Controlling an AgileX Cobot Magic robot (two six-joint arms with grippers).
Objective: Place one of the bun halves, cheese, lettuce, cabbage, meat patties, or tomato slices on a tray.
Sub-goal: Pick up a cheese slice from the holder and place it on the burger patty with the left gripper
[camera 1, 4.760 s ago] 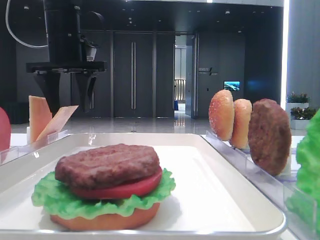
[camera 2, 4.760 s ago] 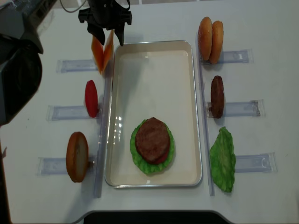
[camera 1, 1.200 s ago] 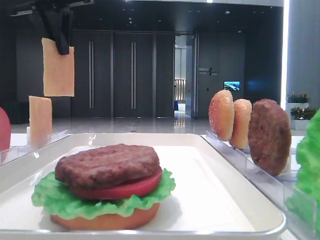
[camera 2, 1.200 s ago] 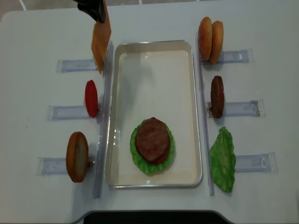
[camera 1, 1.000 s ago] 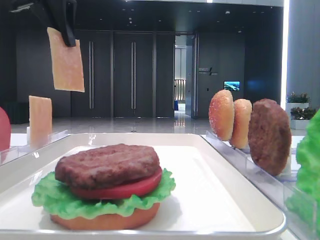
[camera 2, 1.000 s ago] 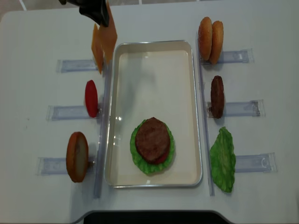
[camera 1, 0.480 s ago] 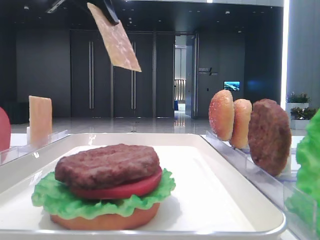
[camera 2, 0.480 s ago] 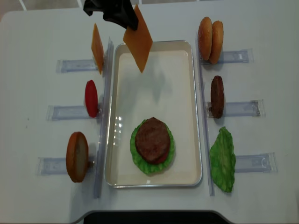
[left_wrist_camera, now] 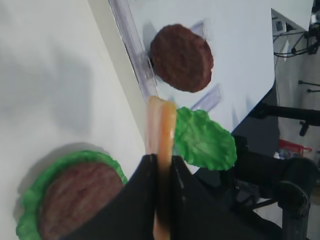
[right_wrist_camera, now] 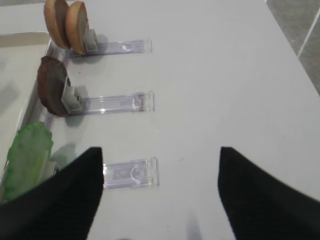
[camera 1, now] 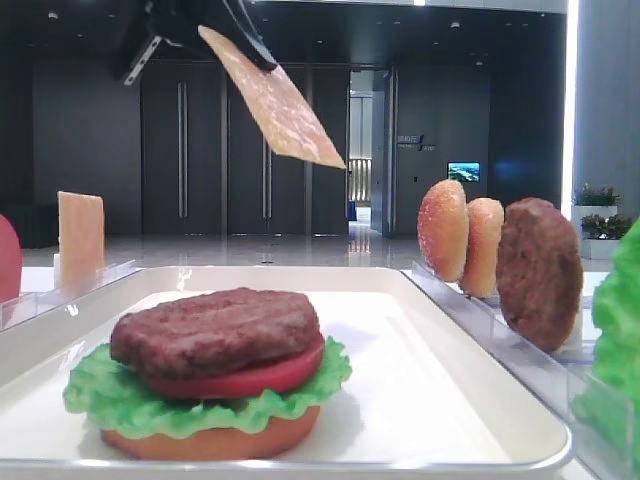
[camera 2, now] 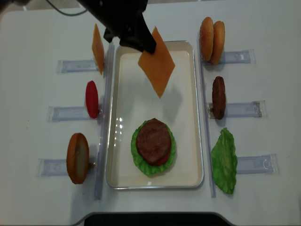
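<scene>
Exterior high shows the left gripper clamped on the cheese above the tray; next, lower it onto the patty.

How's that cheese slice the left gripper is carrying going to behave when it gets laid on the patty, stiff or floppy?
Probably fairly stiff: the cheese slice stays a flat sheet though the left gripper pinches only one edge. It looks thin and likely light, so it may shift on release. The patty top is rough, which might help it stay put.
</scene>
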